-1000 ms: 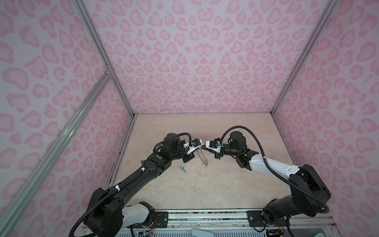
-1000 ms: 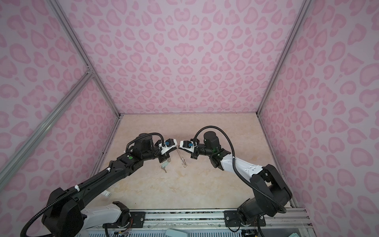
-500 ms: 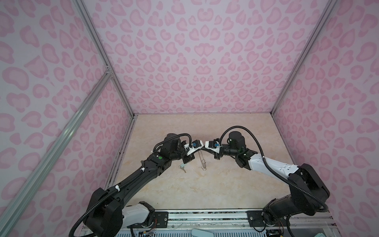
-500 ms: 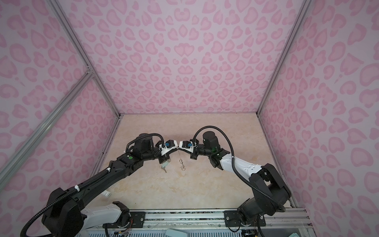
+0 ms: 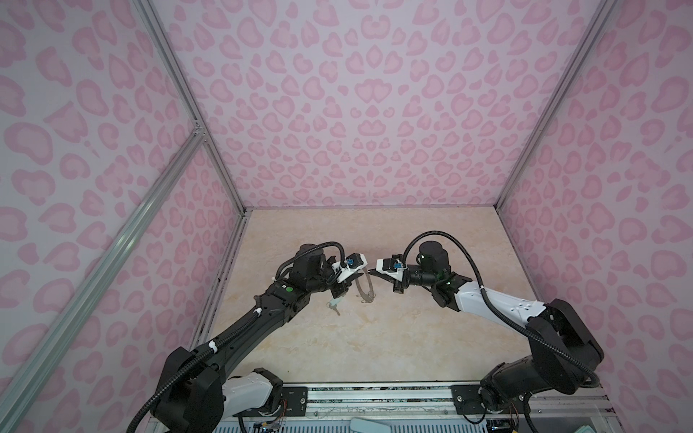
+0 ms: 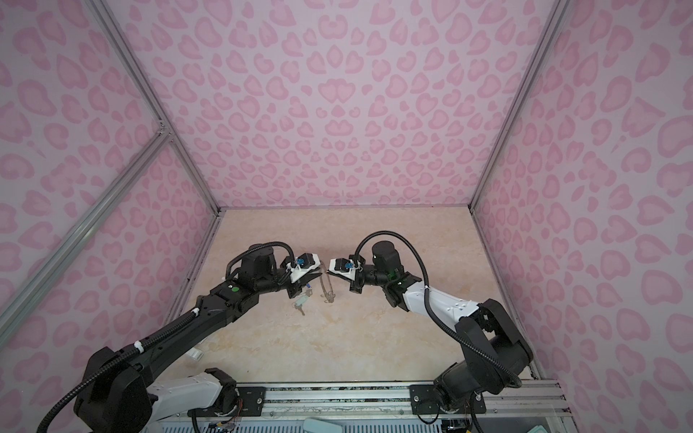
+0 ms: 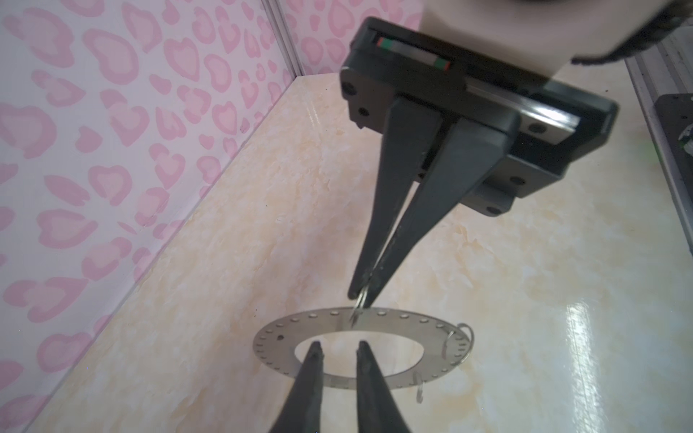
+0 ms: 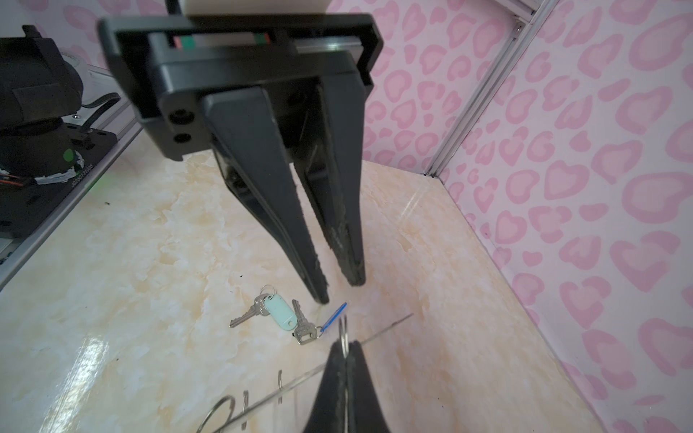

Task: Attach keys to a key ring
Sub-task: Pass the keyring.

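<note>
**Left gripper** [image 7: 339, 350]: I read its two dark tapered fingers as standing slightly apart, with nothing between them. From the left wrist camera, their tips overlap the near band of the key ring [image 7: 273, 343], a large flat grey metal disc with a wide central hole and small holes round its rim. I cannot tell whether they touch it.

**Keys** [image 8: 303, 331]: this is a small bunch of silver metal keys. One carries a pale mint plastic tag [image 8: 280, 313] and one a thin blue tag [image 8: 333, 316]. They lie flat on the beige marbled table [image 8: 150, 262], well below the left fingertips, and neither gripper touches them. I judge them light, hard and low-lying, so a tag or a key head offers the better hold.

**Key ring:** it stands on edge between the two grippers. I cannot tell whether its lower edge rests on the table. I judge it thin, stiff, light and slippery, and it should be gripped across both faces of the band.

**Right gripper** [image 8: 345, 346]: its fingers are pressed together, pinching a small wire loop [image 8: 343, 330] at the ring's rim. In my judgement that loop is springy and liable to twist out of so fine a pinch.
</note>
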Controlling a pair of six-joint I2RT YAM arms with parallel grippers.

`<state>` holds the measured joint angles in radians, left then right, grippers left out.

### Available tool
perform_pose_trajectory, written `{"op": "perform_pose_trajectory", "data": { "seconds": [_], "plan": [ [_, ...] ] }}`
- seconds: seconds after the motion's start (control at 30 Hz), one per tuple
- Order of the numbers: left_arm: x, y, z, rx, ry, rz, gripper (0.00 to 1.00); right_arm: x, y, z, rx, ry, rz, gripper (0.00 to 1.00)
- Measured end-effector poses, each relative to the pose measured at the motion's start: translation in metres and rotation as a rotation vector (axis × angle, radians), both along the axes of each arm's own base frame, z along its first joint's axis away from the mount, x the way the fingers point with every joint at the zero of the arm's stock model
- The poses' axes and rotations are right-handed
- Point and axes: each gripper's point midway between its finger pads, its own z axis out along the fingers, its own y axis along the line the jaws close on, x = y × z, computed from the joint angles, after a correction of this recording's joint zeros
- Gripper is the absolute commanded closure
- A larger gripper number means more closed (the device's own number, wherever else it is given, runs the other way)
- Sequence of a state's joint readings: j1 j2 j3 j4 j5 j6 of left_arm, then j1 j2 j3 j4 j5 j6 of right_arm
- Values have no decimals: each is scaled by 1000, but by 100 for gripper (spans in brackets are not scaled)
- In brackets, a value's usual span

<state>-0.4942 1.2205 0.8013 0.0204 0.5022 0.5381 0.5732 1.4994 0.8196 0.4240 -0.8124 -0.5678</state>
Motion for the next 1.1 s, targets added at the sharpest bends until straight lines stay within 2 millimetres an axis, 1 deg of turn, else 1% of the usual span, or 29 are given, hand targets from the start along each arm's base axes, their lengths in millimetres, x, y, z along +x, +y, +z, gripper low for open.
{"op": "perform_pose_trajectory", "data": {
  "seconds": [0.07,0.2,0.47,0.67,0.93,1.1],
  "plan": [
    [1,3,0,-30,7,12,76,1,-1,1,15,2,-4,100],
    [-5,1,-4,-78,27,-6,76,-1,0,9,52,4,7,100],
    [-7,-4,7,-165,-2,-35,77,-2,1,22,130,9,32,100],
    [-9,-9,17,-201,-22,-65,80,-5,3,24,151,14,54,100],
    [-13,-12,18,-215,-14,-95,87,-8,6,25,155,19,70,100],
    [-13,-13,17,-216,-11,-101,95,-11,8,24,153,25,85,100]
  ]
}}
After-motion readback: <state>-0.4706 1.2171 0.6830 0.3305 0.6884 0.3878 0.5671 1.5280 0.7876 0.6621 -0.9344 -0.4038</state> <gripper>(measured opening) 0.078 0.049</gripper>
